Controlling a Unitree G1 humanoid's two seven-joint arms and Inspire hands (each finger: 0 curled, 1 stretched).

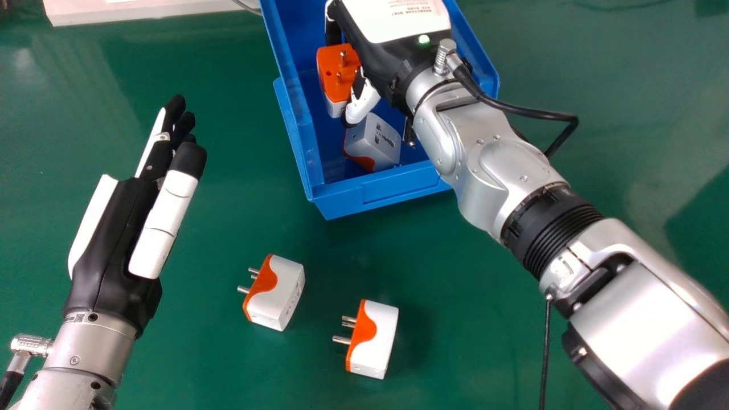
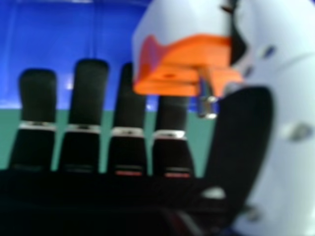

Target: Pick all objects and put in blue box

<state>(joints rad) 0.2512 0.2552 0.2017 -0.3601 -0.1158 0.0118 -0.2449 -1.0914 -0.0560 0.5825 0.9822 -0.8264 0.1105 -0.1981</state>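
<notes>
My right hand point(image 1: 370, 57) is over the blue box point(image 1: 370, 191), pinching a white and orange plug adapter point(image 1: 336, 74) between thumb and fingers. In the right hand view, the same adapter point(image 2: 182, 64) lies against the thumb and in front of fingertips of my right hand point(image 2: 170, 113). A second adapter point(image 1: 373, 142) rests on the box floor, below the thumb. Two more adapters lie on the green table, one point(image 1: 276, 293) nearer the box and one point(image 1: 373, 339) nearer the front, their pins pointing left. My left hand point(image 1: 131, 210) is open above the table, left of them, holding nothing.
A white object point(image 1: 136, 8) lies at the table's back left. The silver right forearm crosses the head view from the lower right to the box, with a black cable point(image 1: 529, 111) looping beside its wrist. Green table point(image 1: 228, 199) separates my left hand from the box.
</notes>
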